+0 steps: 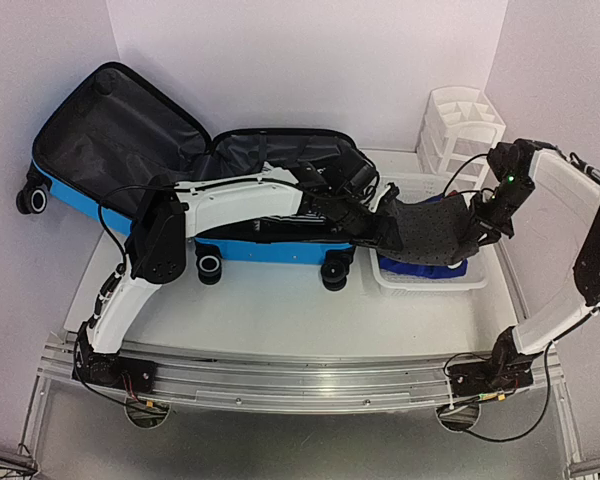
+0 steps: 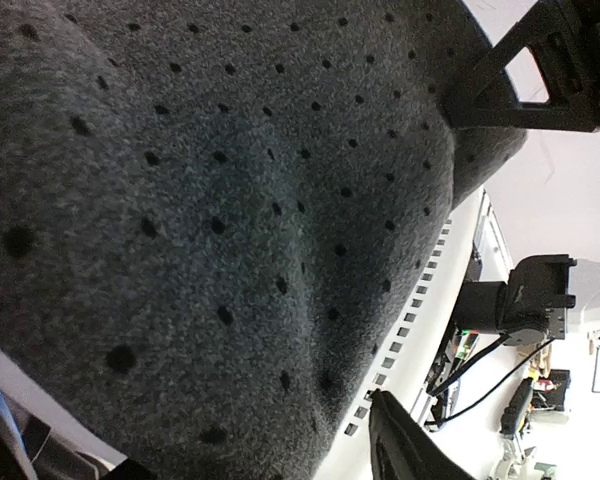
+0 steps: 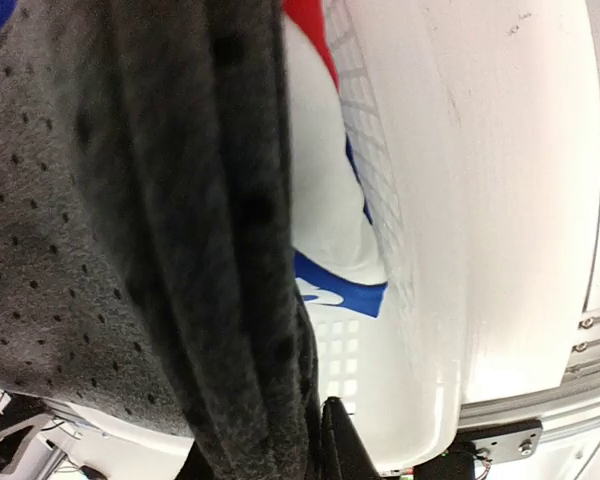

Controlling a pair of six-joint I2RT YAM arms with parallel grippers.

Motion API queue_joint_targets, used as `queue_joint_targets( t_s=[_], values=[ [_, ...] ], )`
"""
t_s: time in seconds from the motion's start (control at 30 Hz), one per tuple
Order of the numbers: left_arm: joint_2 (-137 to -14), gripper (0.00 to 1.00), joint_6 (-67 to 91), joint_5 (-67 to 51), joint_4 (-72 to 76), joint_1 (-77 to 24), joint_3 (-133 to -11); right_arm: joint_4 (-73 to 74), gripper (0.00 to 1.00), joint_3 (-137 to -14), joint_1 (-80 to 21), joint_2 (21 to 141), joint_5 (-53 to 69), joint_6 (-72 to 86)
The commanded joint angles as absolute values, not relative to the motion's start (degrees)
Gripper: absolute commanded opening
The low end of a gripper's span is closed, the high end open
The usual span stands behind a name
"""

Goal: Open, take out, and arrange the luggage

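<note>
You're in a robotics lab cell: plain white panels box in the white surface, the left arm and right arm bolt to an aluminium rail, and loose cables trail beneath it.

Top view was bright and evenly lit, soft diffuse light from above. Faint shadows lay on the worktop; the luggage lining lost detail. Left wrist cam: grey perforated cloth dimmed twd 7 o'clock, bkgd blown out at 3. Right wrist cam: cloth blurred, too close; white basket glared at 3 o'clock.
</note>
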State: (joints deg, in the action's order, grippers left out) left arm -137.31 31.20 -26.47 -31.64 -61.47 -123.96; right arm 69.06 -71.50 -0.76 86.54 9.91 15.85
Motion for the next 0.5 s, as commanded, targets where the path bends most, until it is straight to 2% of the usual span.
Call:
queue_joint_targets(
  t_s=[0.0, 0.1, 0.27, 0.33, 0.47],
  values=[
    [-132.6, 0.66, 23.0, -22.1, -41.3, -61.0, -125.7, 73.8, 0.32, -72.5, -0.4, 87.2, 2.4, 15.2],
    [-131.4, 0.74, 18.4, -21.7, -45.8, -60.9, -129.5, 76.2, 0.4, -77.3, -0.4, 87.9, 0.9, 14.2],
    [-129.0, 0.81, 9.9, -18.9, -50.7, -60.9, -134.6, 79.8, 0.39, -88.1, -0.4, 89.7, 1.0, 15.7],
    [-127.4, 0.81, 6.4, -17.4, -49.7, -60.9, -135.5, 78.9, 0.35, -90.6, -0.8, 89.8, 3.4, 17.6],
    [-124.9, 0.73, 1.7, -12.4, -45.2, -59.6, -135.3, 70.1, 0.3, -90.8, -7.3, 89.7, 8.8, 22.6]
  ],
)
